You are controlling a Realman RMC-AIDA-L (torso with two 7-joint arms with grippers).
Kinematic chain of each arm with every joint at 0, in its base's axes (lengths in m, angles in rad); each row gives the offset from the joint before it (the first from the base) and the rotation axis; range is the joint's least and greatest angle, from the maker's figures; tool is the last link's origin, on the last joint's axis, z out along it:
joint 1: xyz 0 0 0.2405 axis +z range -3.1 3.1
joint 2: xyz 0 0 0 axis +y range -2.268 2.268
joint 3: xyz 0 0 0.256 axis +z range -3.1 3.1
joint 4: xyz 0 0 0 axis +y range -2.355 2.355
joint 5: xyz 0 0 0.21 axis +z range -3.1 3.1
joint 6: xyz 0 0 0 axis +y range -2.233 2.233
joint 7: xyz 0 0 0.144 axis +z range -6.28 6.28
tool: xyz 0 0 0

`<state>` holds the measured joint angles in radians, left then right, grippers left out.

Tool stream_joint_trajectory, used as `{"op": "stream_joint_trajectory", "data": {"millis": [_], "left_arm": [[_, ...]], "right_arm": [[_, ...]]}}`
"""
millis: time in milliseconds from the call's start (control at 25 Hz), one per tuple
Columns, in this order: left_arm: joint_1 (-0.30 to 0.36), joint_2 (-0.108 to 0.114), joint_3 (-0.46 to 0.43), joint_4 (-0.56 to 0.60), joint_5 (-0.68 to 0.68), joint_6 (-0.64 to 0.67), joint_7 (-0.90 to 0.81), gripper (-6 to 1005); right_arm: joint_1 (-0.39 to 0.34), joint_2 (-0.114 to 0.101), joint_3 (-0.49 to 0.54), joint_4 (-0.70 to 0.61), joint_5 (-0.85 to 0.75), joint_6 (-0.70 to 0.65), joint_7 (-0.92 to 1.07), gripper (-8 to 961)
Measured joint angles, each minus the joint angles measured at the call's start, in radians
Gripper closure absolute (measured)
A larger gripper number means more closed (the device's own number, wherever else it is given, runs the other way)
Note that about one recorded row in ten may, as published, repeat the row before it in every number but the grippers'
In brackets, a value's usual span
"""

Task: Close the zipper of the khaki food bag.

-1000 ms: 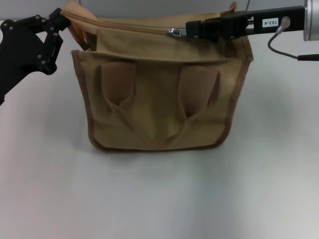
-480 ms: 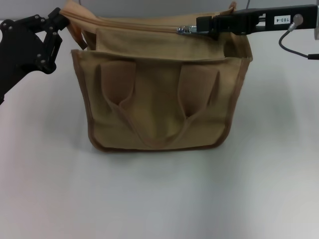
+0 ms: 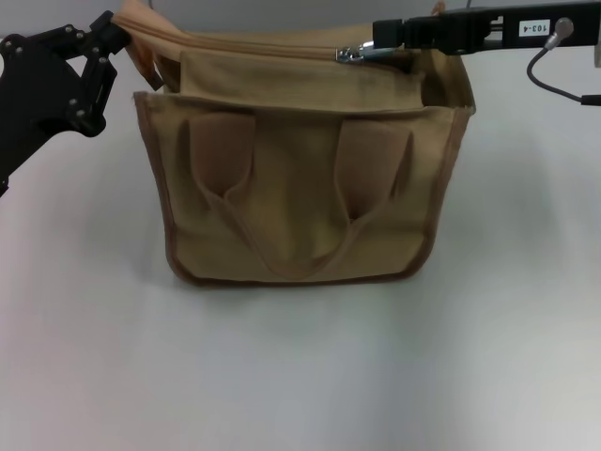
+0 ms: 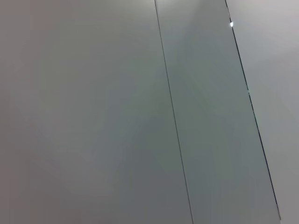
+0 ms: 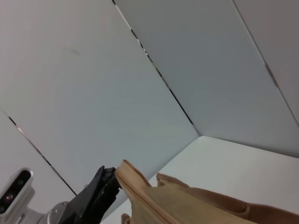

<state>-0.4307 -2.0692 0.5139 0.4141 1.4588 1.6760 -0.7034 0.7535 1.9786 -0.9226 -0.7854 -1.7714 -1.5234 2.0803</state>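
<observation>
Rightward along the khaki food bag (image 3: 300, 178), the zipper (image 3: 354, 54) slider has advanced, clamped by the right gripper (image 3: 380, 38); left gripper (image 3: 113, 33) pinches the far corner. Keep the pull level.

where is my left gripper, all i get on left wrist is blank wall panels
Observer: The left gripper is at the top left end of the khaki food bag, right against its corner. The head view and the right wrist view both show that.
Operator: ok and the right one
Observer: The right gripper reaches in from the robot's right along the bag's top, shut at the silver slider of the zipper.
Operator: how far along is the slider
Observer: It is past the middle, towards the right end. The last stretch beyond it looks open.
</observation>
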Motion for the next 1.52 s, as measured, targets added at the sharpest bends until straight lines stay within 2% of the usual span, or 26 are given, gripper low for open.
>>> {"op": "stream_joint_trajectory", "data": {"millis": [520,1520], "left_arm": [[0.000,0.001,0.000,0.000,0.000,-0.001,0.002,974],[0.000,0.003,0.000,0.000,0.000,-0.010,0.005,973]], "right_arm": [[0.000,-0.022,0.001,0.000,-0.005,-0.016,0.017,949],[-0.011,-0.035,0.074,-0.002,-0.058,-0.063,0.023,952]]}}
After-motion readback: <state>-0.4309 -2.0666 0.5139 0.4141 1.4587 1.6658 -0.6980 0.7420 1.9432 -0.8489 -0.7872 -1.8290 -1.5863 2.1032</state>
